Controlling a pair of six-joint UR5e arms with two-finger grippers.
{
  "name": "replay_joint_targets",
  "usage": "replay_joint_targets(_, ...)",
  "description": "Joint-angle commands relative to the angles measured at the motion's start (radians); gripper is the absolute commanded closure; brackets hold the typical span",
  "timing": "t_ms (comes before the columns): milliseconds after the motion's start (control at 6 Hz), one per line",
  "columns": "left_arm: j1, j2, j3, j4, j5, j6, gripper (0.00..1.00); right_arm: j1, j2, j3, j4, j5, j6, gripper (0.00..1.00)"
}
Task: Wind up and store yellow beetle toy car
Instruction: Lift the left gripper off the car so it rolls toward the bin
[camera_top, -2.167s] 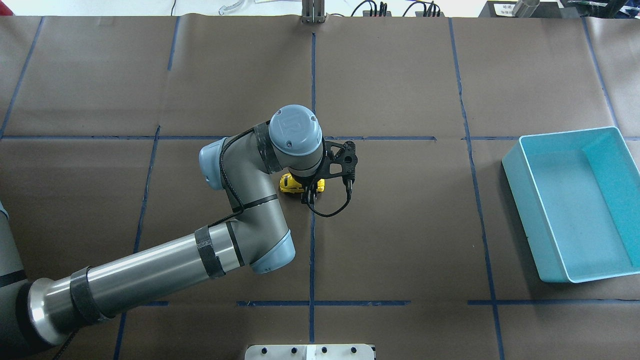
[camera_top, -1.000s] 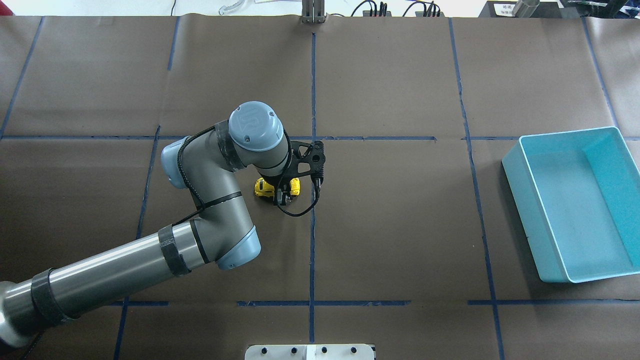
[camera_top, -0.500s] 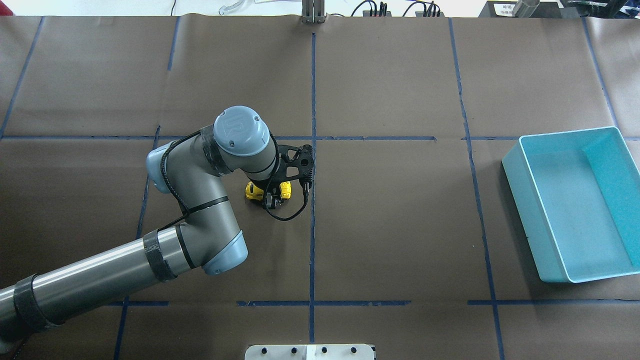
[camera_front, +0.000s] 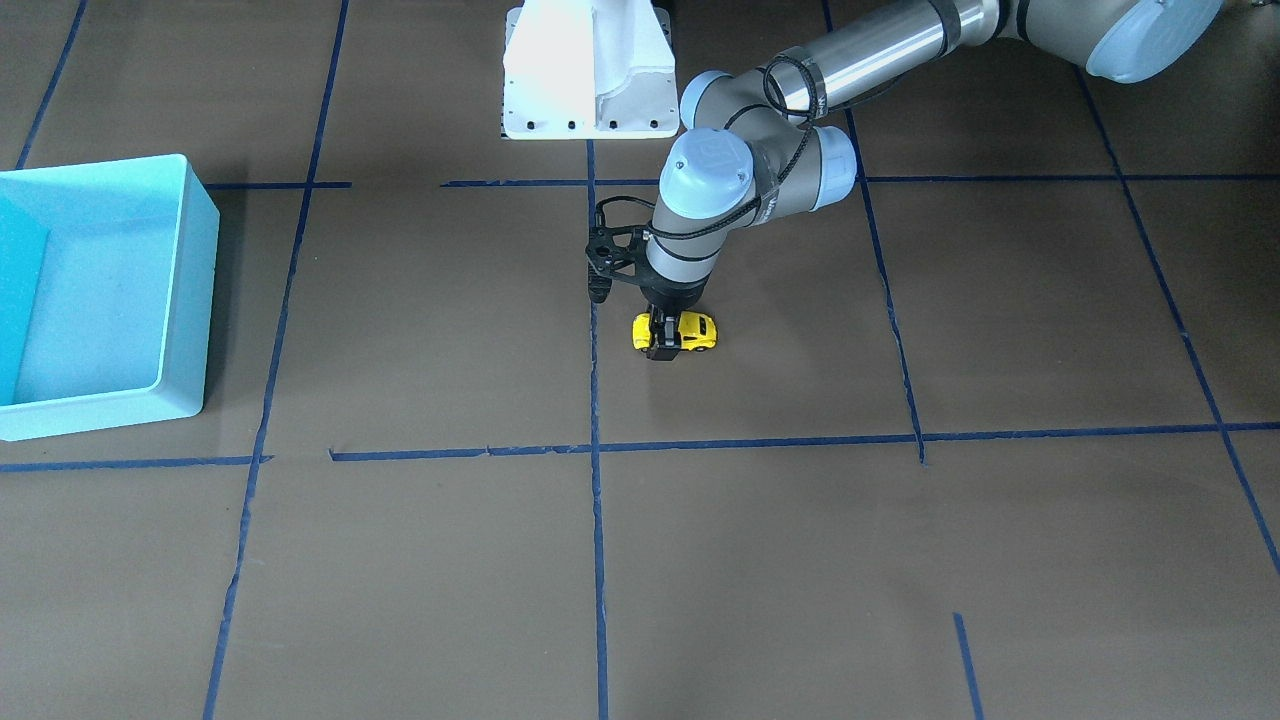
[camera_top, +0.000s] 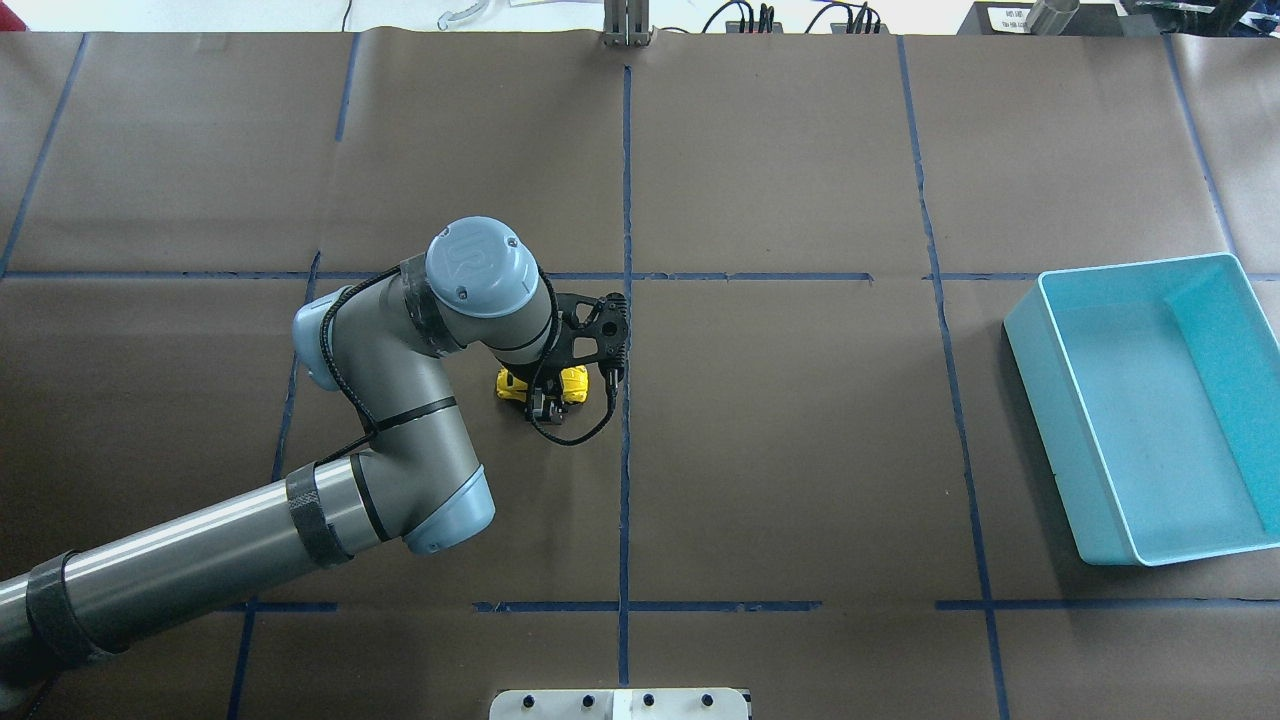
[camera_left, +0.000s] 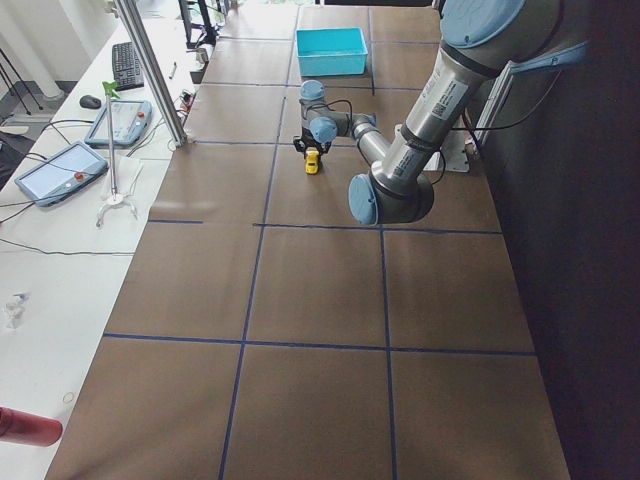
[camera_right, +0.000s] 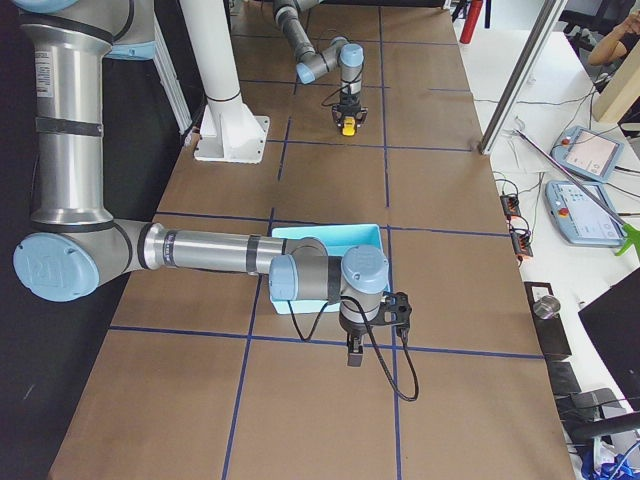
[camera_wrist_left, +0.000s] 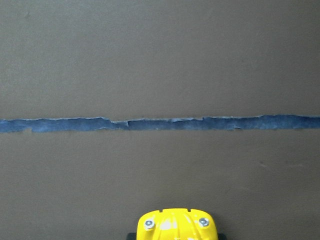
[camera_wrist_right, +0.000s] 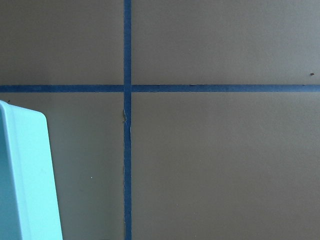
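Observation:
The yellow beetle toy car (camera_top: 513, 386) stands on the brown table just left of the centre tape line. It also shows in the front view (camera_front: 697, 330), the side views (camera_left: 312, 162) (camera_right: 348, 127), and at the bottom edge of the left wrist view (camera_wrist_left: 176, 226). My left gripper (camera_top: 545, 400) (camera_front: 664, 336) points straight down and is about half open across the car's middle. My right gripper (camera_right: 352, 357) hangs low over the table beside the turquoise bin (camera_right: 330, 240); I cannot tell whether it is open or shut.
The turquoise bin (camera_top: 1072, 440) (camera_front: 205, 300) sits at the table's right end, far from the car, with nothing in it. Its corner shows in the right wrist view (camera_wrist_right: 25, 175). Blue tape lines cross the table. The white robot base (camera_front: 585, 70) is at the near edge.
My left gripper dragged the car leftward along the table from the centre line over the earlier frames. In the last half second it has hardly moved.

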Motion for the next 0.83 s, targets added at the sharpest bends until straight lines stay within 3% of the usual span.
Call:
replay_joint_targets(0, 0.001, 0.001, 0.000, -0.005, 0.001, 0.003, 0.00, 0.000, 0.000, 0.001, 0.000, 0.000, 0.000, 0.00)
replay_joint_targets(667, -0.005, -0.002, -0.001, 0.005, 0.006, 0.004, 0.00, 0.000, 0.000, 0.001, 0.000, 0.001, 0.000, 0.00)
